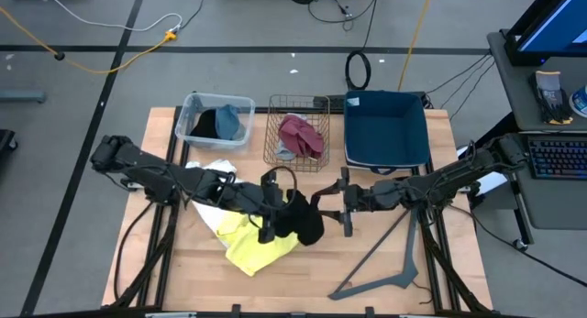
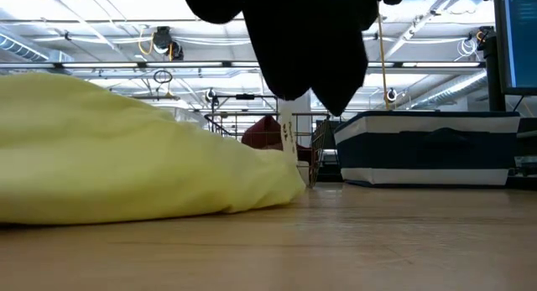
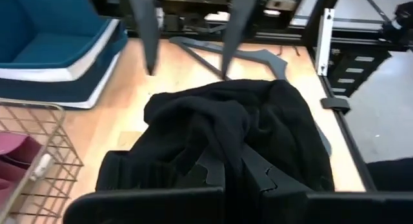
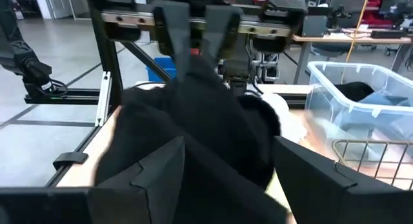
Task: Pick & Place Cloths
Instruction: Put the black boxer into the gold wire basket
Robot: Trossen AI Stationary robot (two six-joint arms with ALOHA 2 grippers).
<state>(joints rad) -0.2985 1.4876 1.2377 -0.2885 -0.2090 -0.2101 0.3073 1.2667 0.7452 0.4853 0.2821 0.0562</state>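
Observation:
A black cloth [image 1: 304,219] hangs bunched over the middle of the table, with my left gripper [image 1: 273,206] shut on it. In the low view the black cloth [image 2: 310,48] is clear of the table, and a white tag [image 2: 287,127] dangles below it. My right gripper [image 1: 346,205] faces it from the table's right, open. Its fingers [image 3: 150,37] stop just short of the cloth, and I cannot tell whether they touch it. A yellow cloth [image 1: 252,246] and a white cloth [image 1: 216,169] lie on the table under my left arm. My left gripper pinches a bunched fold of the black cloth [image 3: 219,143] between its two fingers. It comes from the table's left, slanting down. The cloth hangs in loose folds beyond and below the fingers, lifted clear of the table.
At the far edge stand three containers. A clear bin [image 1: 216,119] holds a black and a blue-grey cloth. A wire basket [image 1: 298,146] holds a maroon cloth [image 1: 303,135]. Next to it is a dark blue fabric bin [image 1: 386,127]. A grey hanger [image 1: 385,272] lies at the near right.

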